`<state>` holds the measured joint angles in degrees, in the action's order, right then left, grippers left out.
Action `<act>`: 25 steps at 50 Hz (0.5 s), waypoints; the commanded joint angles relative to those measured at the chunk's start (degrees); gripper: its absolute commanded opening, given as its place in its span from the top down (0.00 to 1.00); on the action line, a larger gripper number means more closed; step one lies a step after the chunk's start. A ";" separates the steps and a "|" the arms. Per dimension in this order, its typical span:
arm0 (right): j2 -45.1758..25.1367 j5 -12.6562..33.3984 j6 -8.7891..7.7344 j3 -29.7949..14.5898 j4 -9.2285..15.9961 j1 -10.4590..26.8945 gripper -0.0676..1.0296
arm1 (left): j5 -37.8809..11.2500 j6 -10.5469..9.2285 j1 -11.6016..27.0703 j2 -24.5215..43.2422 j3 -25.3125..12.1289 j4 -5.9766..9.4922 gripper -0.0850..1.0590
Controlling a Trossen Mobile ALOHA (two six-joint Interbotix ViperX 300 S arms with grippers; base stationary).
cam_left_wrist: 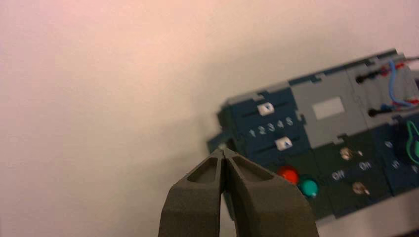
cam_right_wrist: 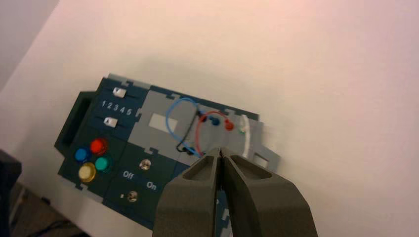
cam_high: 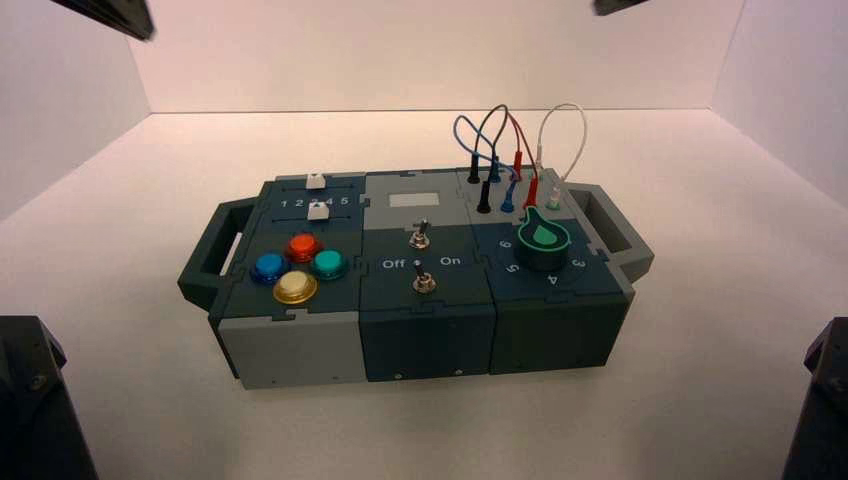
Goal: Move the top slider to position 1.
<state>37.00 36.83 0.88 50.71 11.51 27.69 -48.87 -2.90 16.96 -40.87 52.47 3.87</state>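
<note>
The top slider [cam_left_wrist: 266, 108] is a small white knob on a black slot at the back left of the box, and it also shows in the high view [cam_high: 316, 181]. It stands near the middle of its track, about level with the 3. The numeral 1 [cam_left_wrist: 252, 133] is the first mark of the white 1 to 5 scale below it. My left gripper [cam_left_wrist: 223, 150] is shut and empty, raised off the box on its left-handle side. My right gripper [cam_right_wrist: 220, 150] is shut and empty, raised above the wire side of the box.
A second white slider [cam_left_wrist: 284, 144] sits below the scale. Red, blue, green and yellow buttons [cam_high: 300, 247], two metal toggle switches [cam_high: 421, 236], a green dial [cam_high: 543, 240] and looped wires [cam_high: 500, 140] fill the rest of the box. White walls stand round the table.
</note>
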 commanded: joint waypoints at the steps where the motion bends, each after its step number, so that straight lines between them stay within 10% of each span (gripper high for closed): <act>1: -4.48 -0.35 0.18 -4.75 0.88 3.16 0.96 | 0.18 -1.67 2.81 1.32 -1.32 0.09 0.95; 25: -24.08 -1.23 -0.26 -15.56 8.26 9.32 0.96 | 1.14 -2.02 3.52 3.25 0.00 0.00 0.95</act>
<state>15.47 36.47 0.79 38.58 17.75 36.65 -48.25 -4.66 20.39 -37.88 53.09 3.96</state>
